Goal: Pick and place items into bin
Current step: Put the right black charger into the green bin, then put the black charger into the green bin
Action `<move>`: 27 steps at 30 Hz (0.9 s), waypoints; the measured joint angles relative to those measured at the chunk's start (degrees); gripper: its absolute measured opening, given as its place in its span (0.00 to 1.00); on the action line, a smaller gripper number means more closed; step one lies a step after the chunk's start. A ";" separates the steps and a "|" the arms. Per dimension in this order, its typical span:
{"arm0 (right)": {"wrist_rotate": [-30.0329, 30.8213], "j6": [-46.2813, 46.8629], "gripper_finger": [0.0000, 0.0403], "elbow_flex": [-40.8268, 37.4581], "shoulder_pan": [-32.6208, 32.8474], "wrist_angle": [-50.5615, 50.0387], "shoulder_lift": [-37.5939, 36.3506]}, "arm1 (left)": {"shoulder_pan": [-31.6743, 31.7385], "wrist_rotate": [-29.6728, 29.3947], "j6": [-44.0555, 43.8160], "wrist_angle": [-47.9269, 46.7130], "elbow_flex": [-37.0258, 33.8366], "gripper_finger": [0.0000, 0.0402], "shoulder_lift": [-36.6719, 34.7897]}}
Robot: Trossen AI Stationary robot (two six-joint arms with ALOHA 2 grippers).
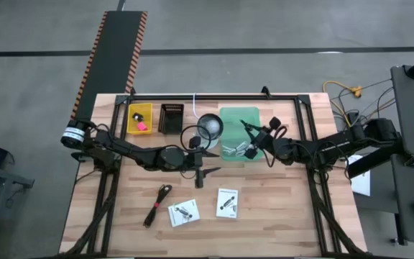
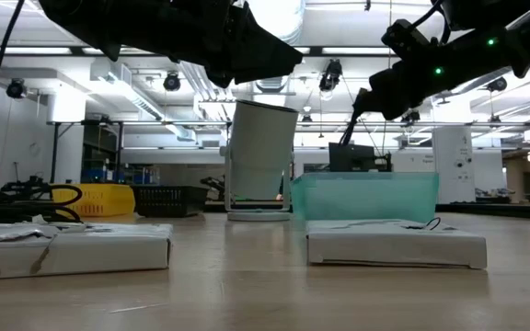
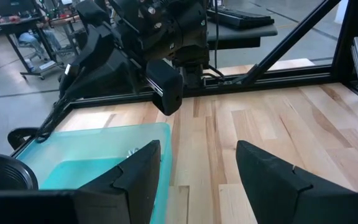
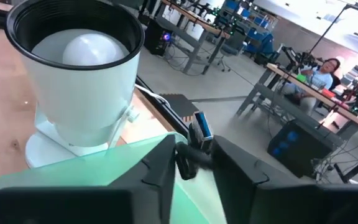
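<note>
A bundled white cable is in the green bin (image 1: pixel 228 119) in the high view, and the right arm covers part of the bin. In the low view the bin's frosted wall hides its contents. The right wrist view shows a small dark thing (image 4: pixel 188 158) between the right fingers (image 4: pixel 160 168), partly hidden and not identifiable. The print on the two white packets (image 1: pixel 184 212) cannot be read. The pink thing (image 1: pixel 141 126) in the yellow tray (image 1: pixel 139 109) is too small to name. In the left wrist view the bottom edge cuts off the left fingers (image 3: pixel 138 180).
</note>
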 joint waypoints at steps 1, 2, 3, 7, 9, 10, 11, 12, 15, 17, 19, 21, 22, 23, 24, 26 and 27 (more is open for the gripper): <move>0.00 0.00 0.24 -0.02 0.02 0.00 0.00 | 0.00 0.00 0.01 0.00 0.00 0.48 0.00; 0.00 0.01 0.27 -0.02 0.02 0.02 0.00 | 0.00 0.00 0.01 0.00 0.00 0.48 0.00; 0.00 0.00 0.29 -0.04 0.02 0.02 0.00 | 0.00 0.00 0.00 0.00 0.00 0.48 0.00; 0.00 0.04 0.37 -0.04 0.02 0.03 0.00 | -0.04 0.00 0.01 -0.02 0.00 0.48 0.00; -0.21 1.21 0.40 -0.05 0.02 0.05 -0.02 | -0.04 0.00 0.01 -0.02 0.00 0.48 0.00; -1.84 2.06 0.40 -0.12 0.00 -0.07 -0.12 | -0.04 0.00 0.01 -0.03 0.00 0.48 0.00; -5.76 2.50 0.41 -0.19 -0.06 -0.62 -0.32 | -0.04 0.00 0.01 -0.07 0.00 0.48 0.00; -11.52 2.07 0.41 -0.28 -0.07 -1.16 -0.59 | -0.04 0.00 0.01 -0.11 -0.02 0.48 0.00; -31.09 -0.92 0.39 -0.35 -0.09 -0.99 -1.64 | -0.02 -0.01 0.01 -1.24 -0.02 0.48 -0.03; -41.68 -2.00 0.37 -0.35 -0.09 -0.91 -3.03 | -0.05 0.00 -0.17 -2.05 -0.07 0.48 -0.04; -50.05 -2.43 0.35 -0.57 -0.17 -0.87 -4.49 | -0.07 0.00 -2.15 -3.17 -0.07 0.48 -0.15; -55.57 -2.30 0.34 -1.26 -0.11 -0.90 -6.34 | -0.10 0.02 -4.50 -3.79 -0.07 0.48 -0.15; -56.80 -1.90 0.33 -1.62 -0.09 -0.88 -7.30 | -0.18 0.01 -5.30 -4.35 -0.07 0.48 -0.15; -57.04 -1.60 0.32 -2.22 -0.09 -0.70 -8.43 | -0.26 -0.01 -5.84 -4.75 -0.07 0.48 -0.15; -57.01 -1.23 0.32 -2.93 -0.10 -0.72 -9.57 | -0.44 0.00 -5.92 -5.48 -0.09 0.48 -0.15; -56.81 -0.44 0.31 -4.17 -0.20 -0.91 -11.78 | -1.02 0.03 -6.03 -7.94 -0.09 0.48 -0.40; -56.84 -0.21 0.30 -4.83 -0.16 -0.93 -12.99 | -1.40 0.04 -6.06 -9.28 -0.09 0.48 -0.46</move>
